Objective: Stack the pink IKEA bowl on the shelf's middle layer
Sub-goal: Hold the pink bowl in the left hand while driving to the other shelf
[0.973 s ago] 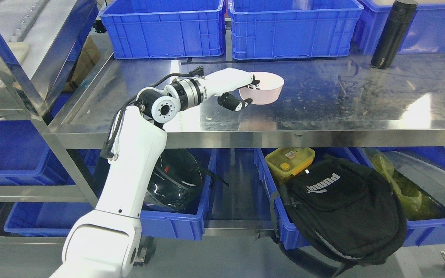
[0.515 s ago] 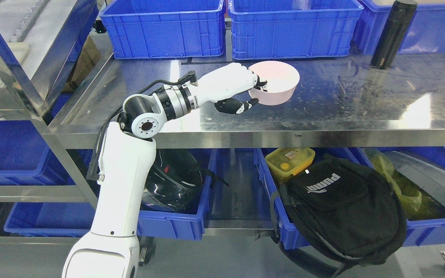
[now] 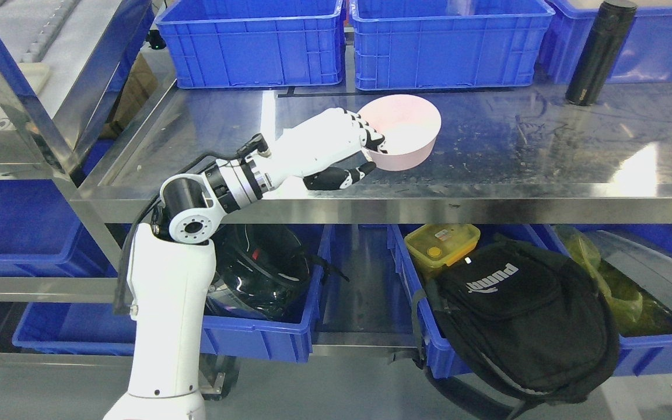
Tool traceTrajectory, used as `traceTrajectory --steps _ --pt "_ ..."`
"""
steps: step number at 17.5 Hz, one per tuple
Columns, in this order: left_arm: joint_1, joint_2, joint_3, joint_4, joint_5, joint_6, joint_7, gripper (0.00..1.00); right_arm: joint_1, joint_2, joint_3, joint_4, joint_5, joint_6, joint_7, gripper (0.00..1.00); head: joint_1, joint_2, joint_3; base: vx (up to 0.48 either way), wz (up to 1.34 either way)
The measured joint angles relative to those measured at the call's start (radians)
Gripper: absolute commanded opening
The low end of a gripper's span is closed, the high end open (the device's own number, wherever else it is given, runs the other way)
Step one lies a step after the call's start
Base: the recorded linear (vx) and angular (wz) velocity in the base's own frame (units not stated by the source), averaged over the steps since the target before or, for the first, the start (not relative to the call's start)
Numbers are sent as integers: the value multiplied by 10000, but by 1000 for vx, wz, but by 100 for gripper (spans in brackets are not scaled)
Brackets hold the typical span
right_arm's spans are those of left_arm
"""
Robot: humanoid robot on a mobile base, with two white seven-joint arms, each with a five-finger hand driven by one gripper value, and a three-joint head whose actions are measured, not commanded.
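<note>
One hand matters to us here: the left hand (image 3: 345, 153), whose arm comes in from the lower left. Its fingers hook over the near-left rim of the pink bowl (image 3: 403, 133) and the thumb presses the wall below, so it is clamped on the bowl. We see the bowl tilted, mouth toward us, over the steel middle shelf (image 3: 487, 151), in front of the blue bins (image 3: 347, 46). We see no second bowl to stack on.
</note>
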Motion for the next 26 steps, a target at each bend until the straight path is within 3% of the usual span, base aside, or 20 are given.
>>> traceTrajectory --steps 7,19,26 --pt "756 0 402 -495 369 -3 115 2 0 0 0 0 0 0 -37 100 0 0 0 -42 593" --pt "972 1 636 -812 645 -4 150 2 -6 0 0 0 0 0 33 100 0 6 0 -11 1512" --pt "963 0 674 -869 987 -5 152 5 3 0 0 0 0 0 58 100 0 6 0 89 434"
